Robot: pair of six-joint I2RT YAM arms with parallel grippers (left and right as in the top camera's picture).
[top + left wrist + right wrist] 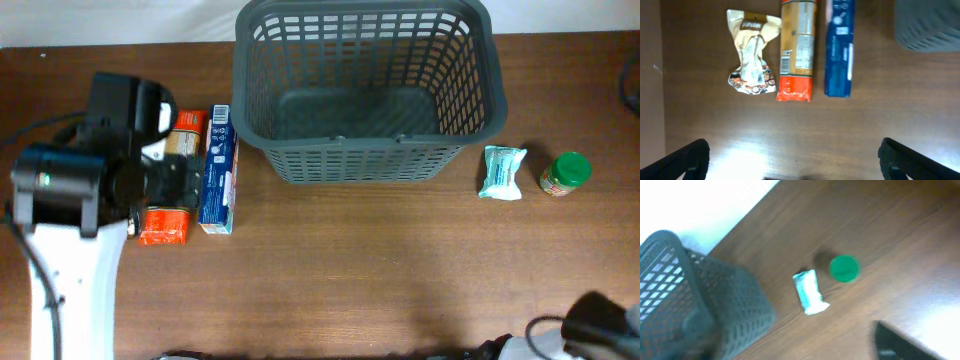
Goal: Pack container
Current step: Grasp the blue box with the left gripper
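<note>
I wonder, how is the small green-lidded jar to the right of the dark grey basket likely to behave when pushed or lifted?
The small green-lidded jar stands upright on the brown wooden table, so a high push would probably tip it. Being round, it would likely roll once down. It looks rigid, so firm gripping should not crush it.

left arm (pixel 62 195) is stretched out with its gripper (pixel 792 159) spread wide, right arm (pixel 598 322) barely peeks in at the edge

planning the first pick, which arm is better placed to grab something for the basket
Left, likely: the left tool, open, hovers at the orange pack and blue box; the right arm sits back at the table's near corner, away from the jar.
</note>
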